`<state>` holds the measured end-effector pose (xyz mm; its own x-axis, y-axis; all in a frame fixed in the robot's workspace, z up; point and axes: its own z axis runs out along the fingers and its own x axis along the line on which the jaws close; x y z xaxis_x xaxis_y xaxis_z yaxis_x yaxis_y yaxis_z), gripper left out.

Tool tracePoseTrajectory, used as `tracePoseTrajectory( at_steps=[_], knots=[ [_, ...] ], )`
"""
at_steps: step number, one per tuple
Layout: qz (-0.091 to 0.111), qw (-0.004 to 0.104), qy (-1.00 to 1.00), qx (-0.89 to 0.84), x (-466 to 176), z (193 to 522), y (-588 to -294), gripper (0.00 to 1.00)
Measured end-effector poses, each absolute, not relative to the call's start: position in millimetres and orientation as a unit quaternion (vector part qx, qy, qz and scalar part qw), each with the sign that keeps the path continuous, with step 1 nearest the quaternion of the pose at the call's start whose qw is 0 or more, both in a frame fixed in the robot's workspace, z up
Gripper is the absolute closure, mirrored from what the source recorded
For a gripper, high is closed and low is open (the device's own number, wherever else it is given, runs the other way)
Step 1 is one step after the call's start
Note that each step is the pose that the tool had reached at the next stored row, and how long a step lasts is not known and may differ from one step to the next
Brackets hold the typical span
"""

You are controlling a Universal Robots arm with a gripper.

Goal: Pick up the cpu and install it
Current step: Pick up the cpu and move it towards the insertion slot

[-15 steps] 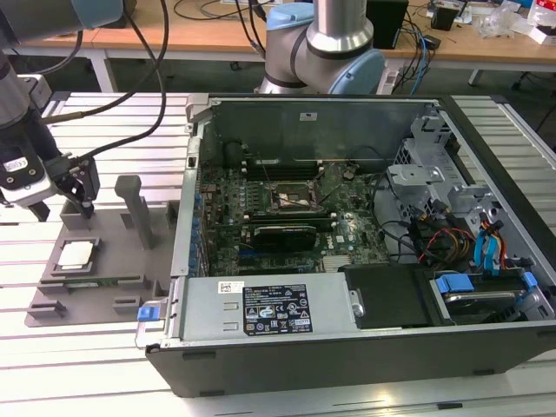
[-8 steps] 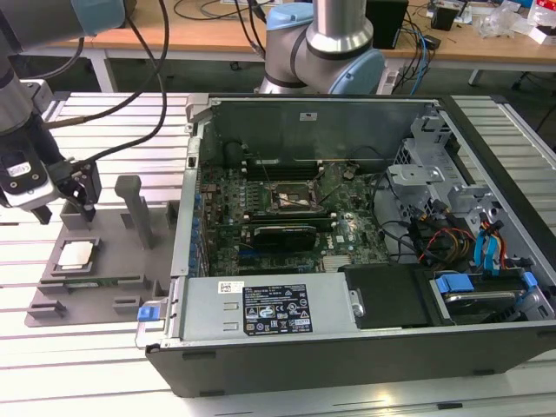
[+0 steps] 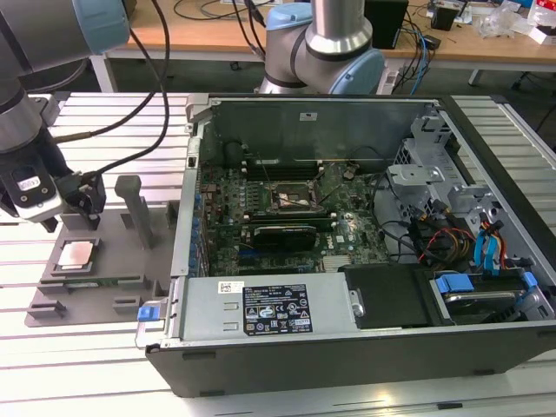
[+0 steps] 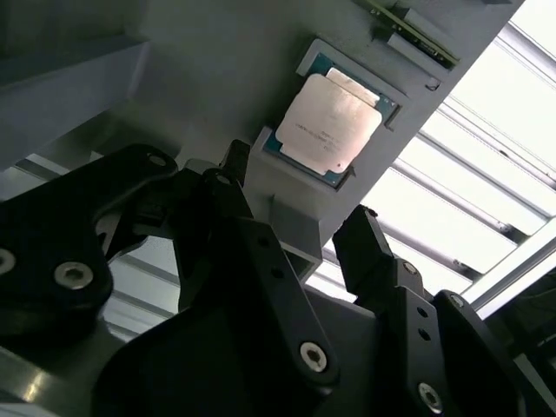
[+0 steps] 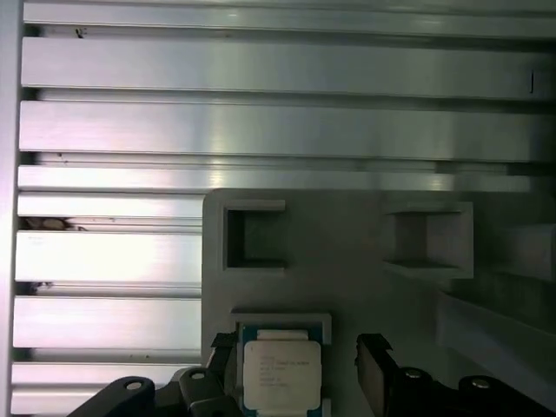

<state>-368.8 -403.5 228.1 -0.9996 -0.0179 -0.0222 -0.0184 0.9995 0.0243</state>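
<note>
Silver-grey on top, the cpu [image 3: 76, 254] lies flat in a square nest on the grey fixture plate [image 3: 87, 297]. The plate sits at the exterior view's left, on the slatted aluminium worktop [image 3: 113, 130]. The tool [image 3: 69, 221] hangs just above the cpu, its black fingers spread and holding nothing. At the exterior view's right stands an open computer case [image 3: 347, 360]. Its motherboard [image 3: 347, 230] is exposed, and the black-framed socket [image 3: 294, 198] is well apart from the cpu.

In the second wrist view the tool [image 4: 300, 204] shows two dark fingers [image 4: 261, 252] set wide apart. The cpu [image 4: 334, 122] lies beyond the gap, seated in its nest on the fixture plate [image 4: 217, 69], and neither finger touches it.

In the first wrist view the cpu [image 5: 276, 373] lies in line between the fingertips [image 5: 373, 365] of the tool [image 5: 297, 356], which stand wide on either side. Whether they touch the nest's rim I cannot tell. Around it are the fixture plate [image 5: 339, 261] and the bright worktop [image 5: 261, 130] slats.
</note>
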Motion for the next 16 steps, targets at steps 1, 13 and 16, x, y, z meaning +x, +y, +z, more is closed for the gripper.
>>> tracePoseTrajectory(
  at_steps=[1, 13, 16],
  knots=[
    [0.012, 0.011, 1.000, -0.009, -369, 227, -403, 0.34],
    [0.011, 0.011, 1.000, -0.009, -369, 212, -403, 0.34],
    [0.002, 0.011, 1.000, -0.009, -369, 212, -404, 0.34]
  ],
)
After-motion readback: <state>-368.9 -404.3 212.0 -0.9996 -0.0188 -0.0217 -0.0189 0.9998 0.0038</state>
